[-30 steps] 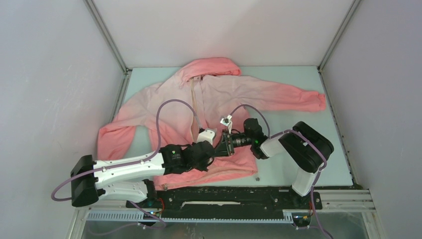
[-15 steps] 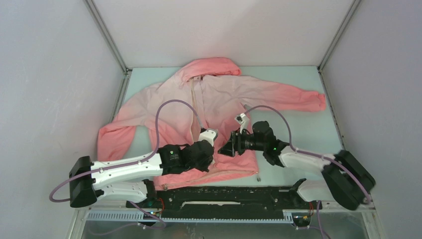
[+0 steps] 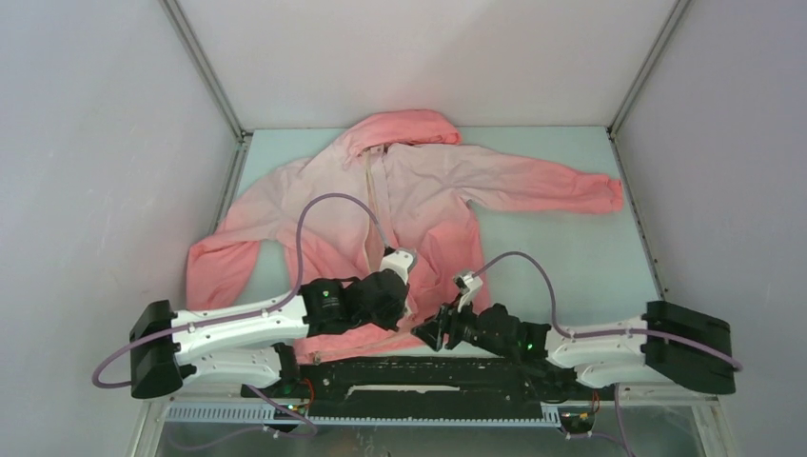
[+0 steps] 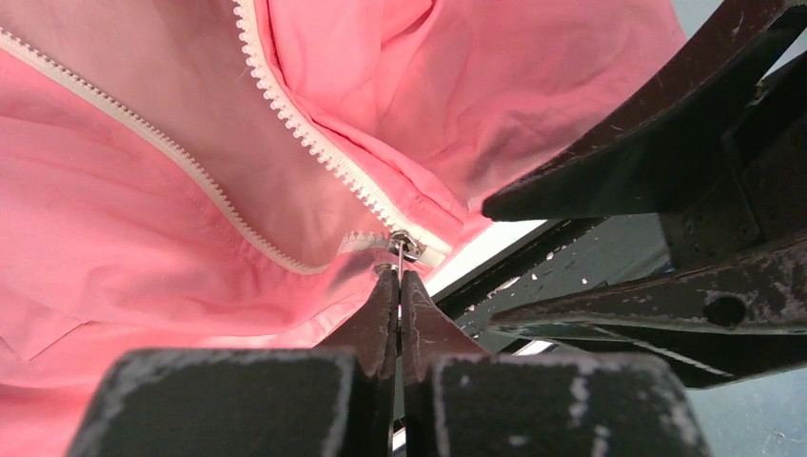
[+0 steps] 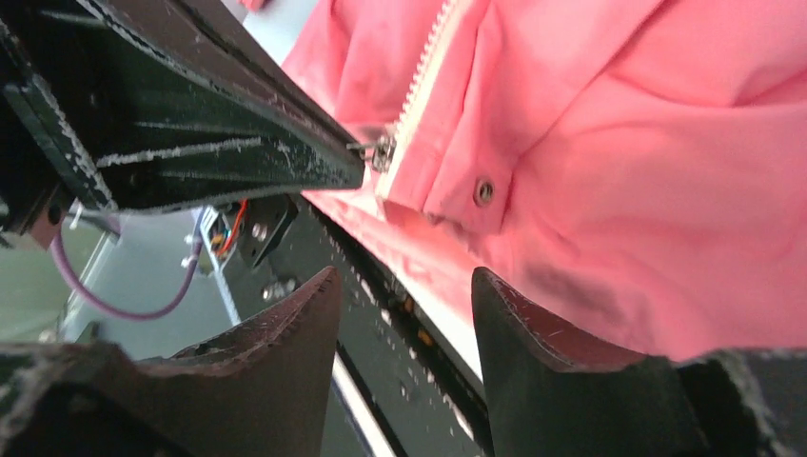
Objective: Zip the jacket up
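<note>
The pink jacket (image 3: 419,195) lies flat on the table, hood at the far side, its whitish zipper (image 4: 285,114) open with both tooth rows spread apart. My left gripper (image 3: 407,312) is at the hem; in the left wrist view it (image 4: 398,274) is shut on the metal zipper pull (image 4: 403,246) at the zipper's bottom end. My right gripper (image 3: 428,333) is open just right of it at the hem's near edge. In the right wrist view its fingers (image 5: 404,290) straddle empty space below the hem, and the slider (image 5: 382,152) shows beside the left gripper's fingers (image 5: 238,124).
The black front rail (image 3: 428,367) runs directly under the hem and both grippers. A metal snap (image 5: 484,190) sits on the hem beside the zipper end. The jacket's sleeves (image 3: 571,190) spread left and right. Grey walls enclose the table on three sides.
My right arm has swung from over the jacket's lower front down to the near edge and now lies low along the rail. My left gripper has barely moved.
</note>
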You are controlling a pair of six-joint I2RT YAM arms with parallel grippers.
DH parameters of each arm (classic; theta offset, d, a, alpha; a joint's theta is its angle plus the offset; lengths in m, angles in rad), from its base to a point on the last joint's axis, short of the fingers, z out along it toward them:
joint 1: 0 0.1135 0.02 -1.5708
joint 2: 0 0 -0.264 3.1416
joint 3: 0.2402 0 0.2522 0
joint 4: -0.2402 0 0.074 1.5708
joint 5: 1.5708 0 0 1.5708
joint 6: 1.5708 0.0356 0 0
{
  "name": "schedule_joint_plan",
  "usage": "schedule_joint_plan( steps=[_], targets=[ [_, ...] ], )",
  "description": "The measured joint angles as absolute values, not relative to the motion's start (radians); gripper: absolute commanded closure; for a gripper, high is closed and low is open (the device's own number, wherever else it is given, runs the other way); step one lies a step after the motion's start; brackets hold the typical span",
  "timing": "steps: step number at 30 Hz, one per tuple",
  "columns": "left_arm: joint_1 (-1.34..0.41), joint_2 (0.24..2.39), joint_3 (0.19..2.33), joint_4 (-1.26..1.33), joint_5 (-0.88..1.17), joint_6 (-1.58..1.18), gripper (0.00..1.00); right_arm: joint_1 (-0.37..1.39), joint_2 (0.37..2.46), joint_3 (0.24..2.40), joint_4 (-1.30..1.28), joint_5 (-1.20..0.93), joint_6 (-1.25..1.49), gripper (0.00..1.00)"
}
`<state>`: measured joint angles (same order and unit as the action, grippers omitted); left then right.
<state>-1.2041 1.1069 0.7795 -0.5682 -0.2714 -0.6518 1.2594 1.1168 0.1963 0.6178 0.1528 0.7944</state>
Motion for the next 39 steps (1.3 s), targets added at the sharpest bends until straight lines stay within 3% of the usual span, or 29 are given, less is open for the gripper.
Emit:
schedule_joint_plan(
  steps=[10,16,31,39],
  targets=[
    [-1.204,1.077,0.758,-0.563,-0.255,-0.645,1.0,1.422,1.574,0.184,1.213,0.419,0.762,0.6],
    [-1.204,1.061,0.748,-0.562,-0.255,-0.645,1.0,1.43,1.647,0.185,1.375,0.479,0.76,0.59],
    [-1.204,1.048,0.744,-0.562,-0.255,-0.627,1.0,1.443,1.75,0.241,1.456,0.528,0.778,0.72],
    [-1.203,1.044,0.738,-0.559,-0.254,-0.626,1.0,1.446,1.776,0.251,1.462,0.547,0.787,0.66]
  ],
)
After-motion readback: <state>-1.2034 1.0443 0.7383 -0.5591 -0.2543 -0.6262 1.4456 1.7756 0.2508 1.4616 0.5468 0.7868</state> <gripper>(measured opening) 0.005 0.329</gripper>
